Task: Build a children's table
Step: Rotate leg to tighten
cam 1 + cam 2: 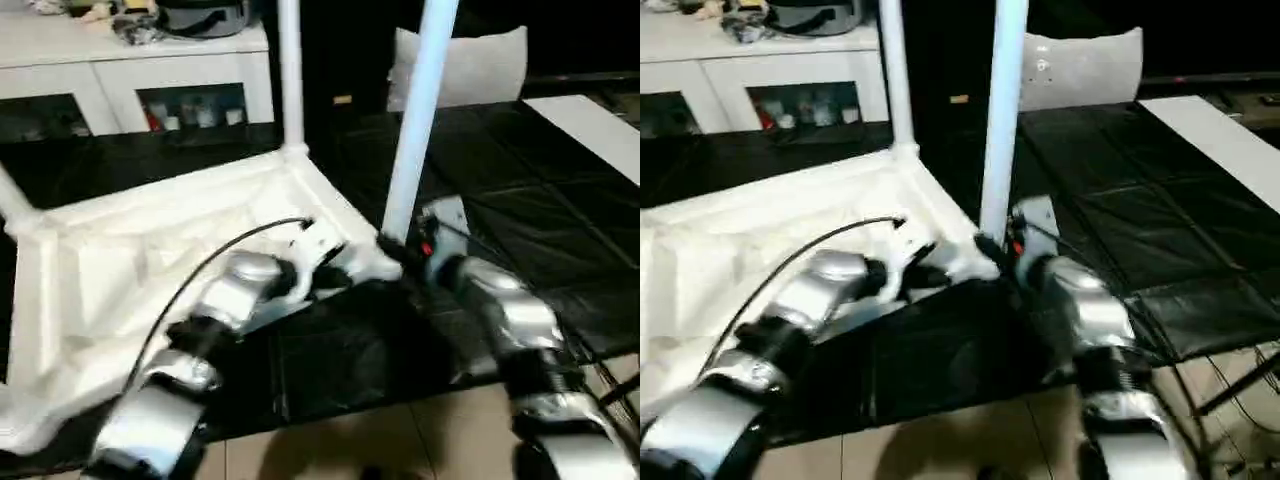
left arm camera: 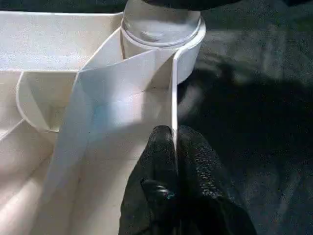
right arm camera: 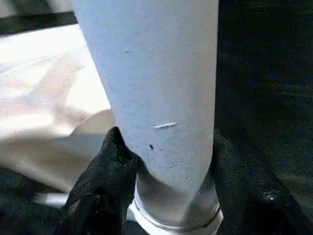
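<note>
The children's table top (image 1: 150, 250) lies upside down, white with a ribbed underside, on the black work table. One white leg (image 1: 415, 120) stands upright in the near right corner socket (image 2: 161, 29). My right gripper (image 3: 166, 142) is shut on this leg just above the socket, one black finger on each side. My left gripper (image 2: 174, 134) is shut on the thin rim wall of the top, just beside that same socket. A second leg (image 1: 290, 80) stands in the far corner. A third leg (image 1: 12, 205) rises at the left edge.
The black-covered work table (image 1: 500, 180) stretches to the right, with a white board (image 1: 590, 130) at its far right. A white cabinet (image 1: 130, 60) and a white cushion (image 1: 470, 65) stand behind. Tile floor (image 1: 350, 440) shows below the table's front edge.
</note>
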